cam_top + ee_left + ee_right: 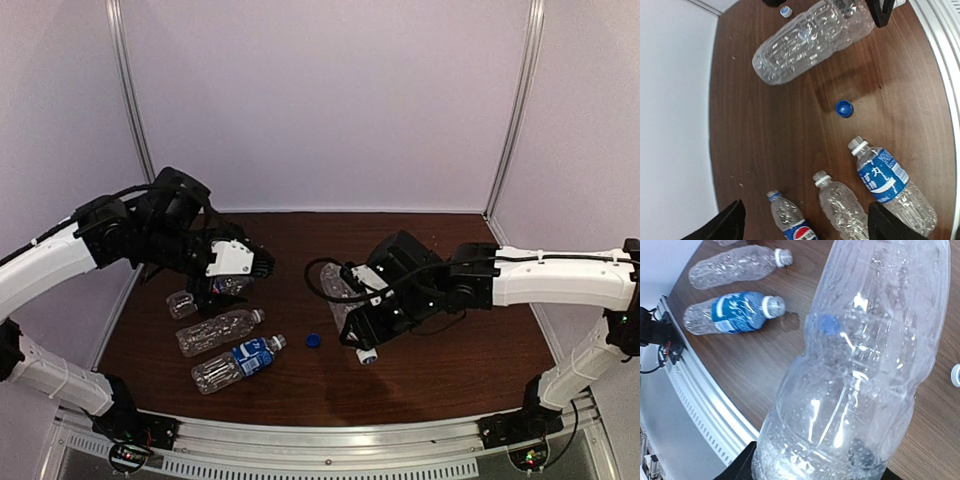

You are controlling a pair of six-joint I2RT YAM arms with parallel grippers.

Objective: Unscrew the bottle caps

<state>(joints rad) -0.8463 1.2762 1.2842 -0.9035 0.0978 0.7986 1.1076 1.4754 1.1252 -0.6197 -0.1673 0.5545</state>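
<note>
My right gripper (362,318) is shut on one end of a clear unlabelled bottle (336,286), which fills the right wrist view (865,365). My left gripper (245,265) is open and empty, hovering above three lying bottles: the Pepsi one (790,217), an unlabelled one (842,205) and a blue-labelled one (885,180). Their necks show no caps. A dark blue cap (313,340) lies loose on the table mid-front; it also shows in the left wrist view (844,108). The held bottle's white neck end shows just below the right gripper.
The brown table (450,370) ends in a metal rail (330,440) at the front. Pale walls close the back and both sides. The three lying bottles crowd the left front.
</note>
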